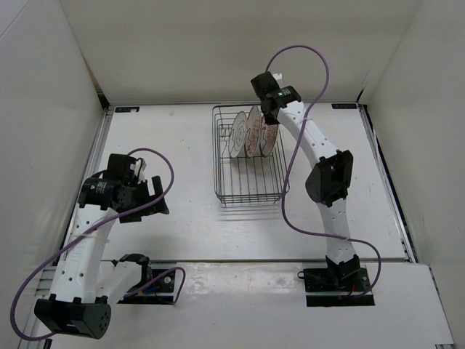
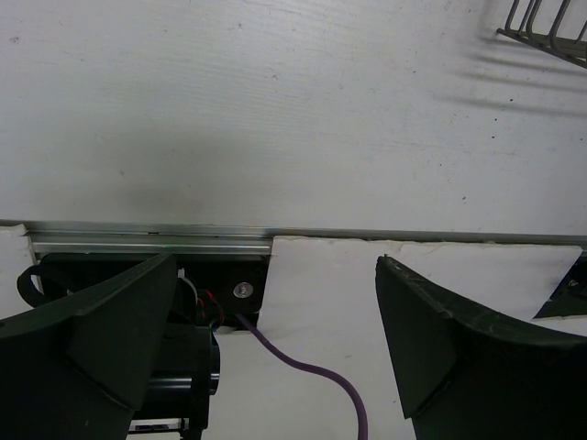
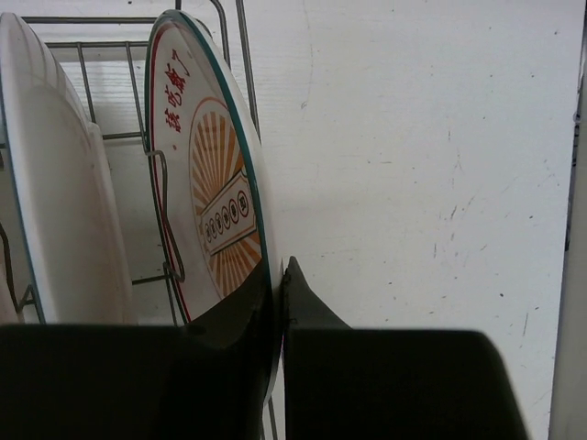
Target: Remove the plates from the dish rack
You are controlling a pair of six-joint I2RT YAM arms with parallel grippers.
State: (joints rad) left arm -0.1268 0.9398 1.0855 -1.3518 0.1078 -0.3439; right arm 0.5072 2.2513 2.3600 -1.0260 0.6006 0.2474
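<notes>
The first unloading step is in hand: the right gripper (image 3: 278, 286) is clamped on the rim of the sunburst plate (image 3: 215, 174), one finger against its printed face and the other behind it, with no gap showing. That plate stands upright on edge between the wire prongs at the far end of the dish rack (image 1: 247, 198), with the two other plates (image 1: 237, 137) lined up just beside it. None is out of the rack yet. The left gripper (image 2: 275, 302) hangs with its jaws spread wide over the table (image 2: 275, 110), holding nothing, well apart from the rack. The next move probably calls for a straight upward lift, so the rim clears the prongs without dragging its neighbour, before the plate is carried to the table.
</notes>
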